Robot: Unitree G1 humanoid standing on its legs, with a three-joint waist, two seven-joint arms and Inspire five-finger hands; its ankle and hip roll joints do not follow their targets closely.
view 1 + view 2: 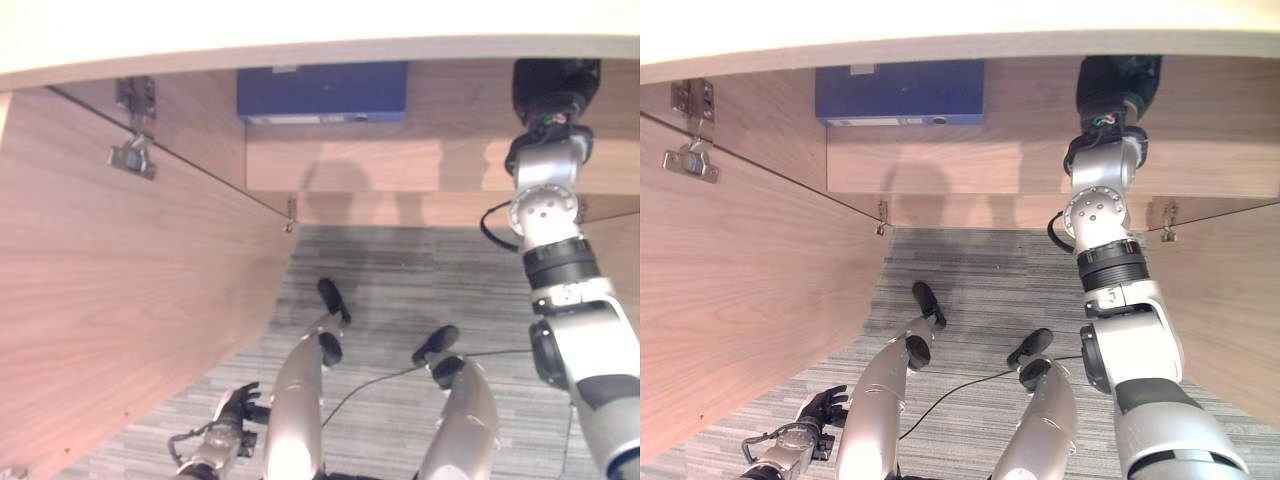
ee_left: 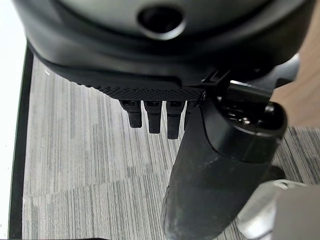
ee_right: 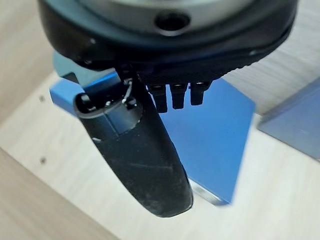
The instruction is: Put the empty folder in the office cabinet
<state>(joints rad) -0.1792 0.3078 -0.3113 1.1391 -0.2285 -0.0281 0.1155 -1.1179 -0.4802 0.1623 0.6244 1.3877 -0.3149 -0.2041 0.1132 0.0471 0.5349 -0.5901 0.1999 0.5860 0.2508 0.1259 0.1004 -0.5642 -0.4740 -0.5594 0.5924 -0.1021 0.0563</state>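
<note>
In the right wrist view a bright blue folder (image 3: pixel 215 135) lies on the pale wooden cabinet shelf (image 3: pixel 45 140), just past my right hand (image 3: pixel 170 95). The fingers hang straight above it and the thumb crosses its near edge; nothing is gripped. My right hand (image 1: pixel 555 90) is reached into the office cabinet (image 1: pixel 400 165) at the upper right, and the cabinet top hides the folder it reaches towards. My left hand (image 1: pixel 235 405) hangs low by the open left door, with relaxed fingers (image 2: pixel 152 117) over the carpet.
A darker blue folder (image 1: pixel 320 92) lies on the shelf to the left of my right hand, also seen as a dark blue edge (image 3: pixel 295 120). The left cabinet door (image 1: pixel 110 300) and the right door (image 1: pixel 1230 300) stand open. Grey carpet (image 1: pixel 400 290) lies between them.
</note>
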